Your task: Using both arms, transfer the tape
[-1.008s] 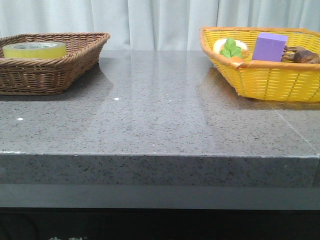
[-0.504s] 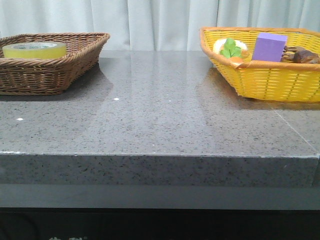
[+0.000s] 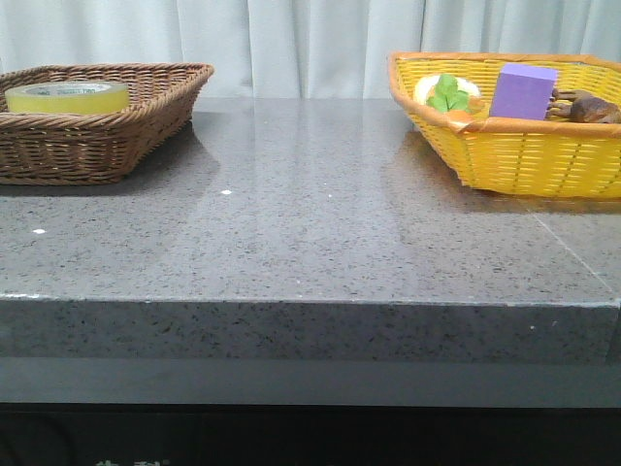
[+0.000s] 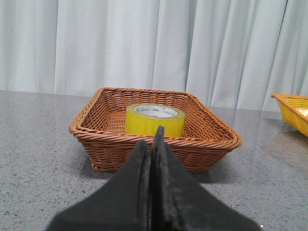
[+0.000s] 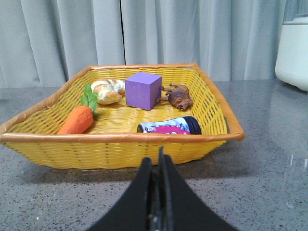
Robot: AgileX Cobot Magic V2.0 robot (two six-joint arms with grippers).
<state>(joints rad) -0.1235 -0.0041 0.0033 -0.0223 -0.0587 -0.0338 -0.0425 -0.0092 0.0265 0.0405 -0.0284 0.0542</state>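
Both my jaws were pressed together, and the tape (image 4: 155, 119) in the brown basket (image 4: 96, 139) carried green core lettering too small to read.

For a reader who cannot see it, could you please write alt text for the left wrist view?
A yellow-green tape roll lies flat inside a brown wicker basket on a grey speckled table, white curtains behind. The left gripper, fingers pressed together, points at the basket from short of it.
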